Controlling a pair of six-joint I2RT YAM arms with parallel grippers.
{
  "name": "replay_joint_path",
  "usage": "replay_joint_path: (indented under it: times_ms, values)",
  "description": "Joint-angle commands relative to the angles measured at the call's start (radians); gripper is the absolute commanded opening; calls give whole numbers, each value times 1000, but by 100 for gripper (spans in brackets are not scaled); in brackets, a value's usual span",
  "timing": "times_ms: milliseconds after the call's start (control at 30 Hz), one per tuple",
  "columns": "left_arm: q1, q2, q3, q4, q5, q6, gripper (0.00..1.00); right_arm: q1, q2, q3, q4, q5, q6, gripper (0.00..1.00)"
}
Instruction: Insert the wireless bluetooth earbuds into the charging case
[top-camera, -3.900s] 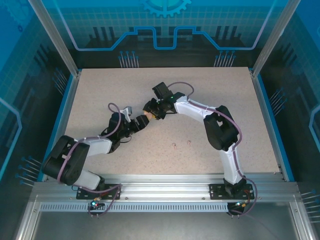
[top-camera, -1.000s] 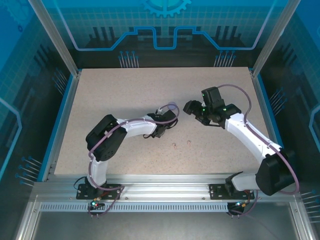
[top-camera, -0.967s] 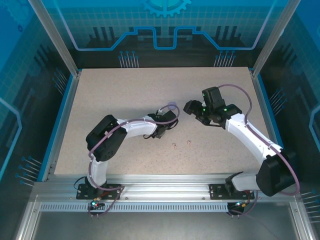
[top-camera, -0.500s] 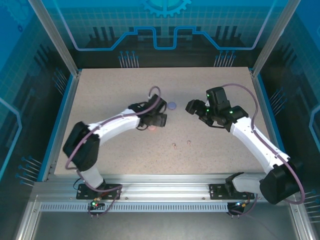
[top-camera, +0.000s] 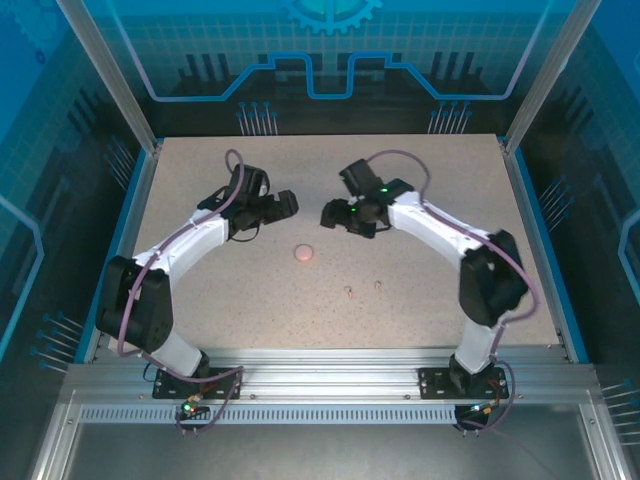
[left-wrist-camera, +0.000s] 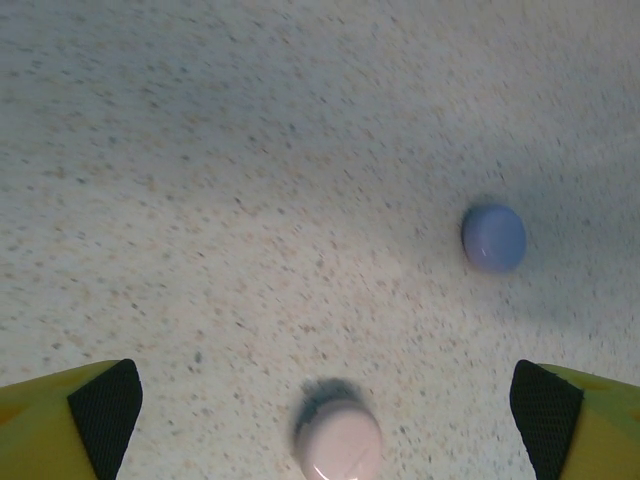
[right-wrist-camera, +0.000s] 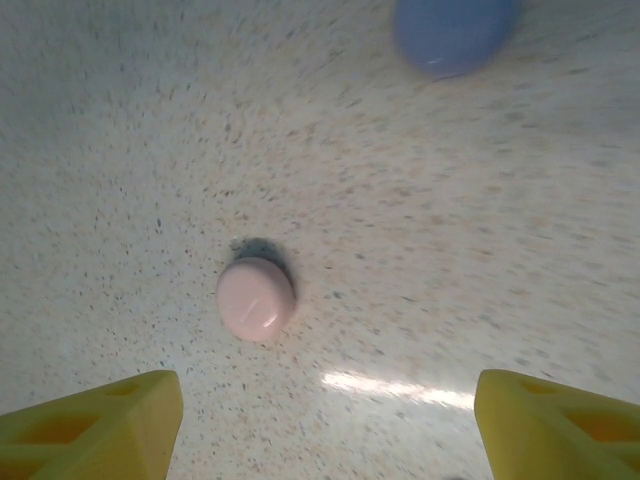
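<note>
A round pink charging case (top-camera: 303, 253) lies shut on the speckled table, midway between my two grippers. It also shows as the pink case (left-wrist-camera: 338, 445) low in the left wrist view and the pink case (right-wrist-camera: 256, 298) in the right wrist view. A round purple case (left-wrist-camera: 493, 237) lies a little beyond it, seen again as the purple case (right-wrist-camera: 455, 30). Two tiny earbuds (top-camera: 347, 291) (top-camera: 378, 285) lie nearer the front edge. My left gripper (top-camera: 287, 207) (left-wrist-camera: 325, 415) is open and empty, back-left of the pink case. My right gripper (top-camera: 328, 213) (right-wrist-camera: 330, 425) is open and empty, over the purple case.
The table (top-camera: 200, 290) is fenced by blue rails and aluminium posts at its sides. The right arm (top-camera: 480, 270) arches over the right half, the left arm (top-camera: 150, 270) over the left front.
My left gripper opened, left the pink case on the table and pulled back to the left. My right arm swung left from the right half to the table's middle.
</note>
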Motion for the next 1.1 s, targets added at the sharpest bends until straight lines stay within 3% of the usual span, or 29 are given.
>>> replay_joint_path:
  times_ms: [0, 433, 1067]
  values:
    - [45, -38, -26, 48, 59, -45, 99, 49, 119, 112, -73, -19, -28, 77]
    - [116, -91, -72, 75, 71, -64, 99, 132, 522, 539, -199, -56, -36, 76]
    - [128, -118, -93, 106, 86, -88, 99, 184, 572, 621, -183, -159, -91, 75]
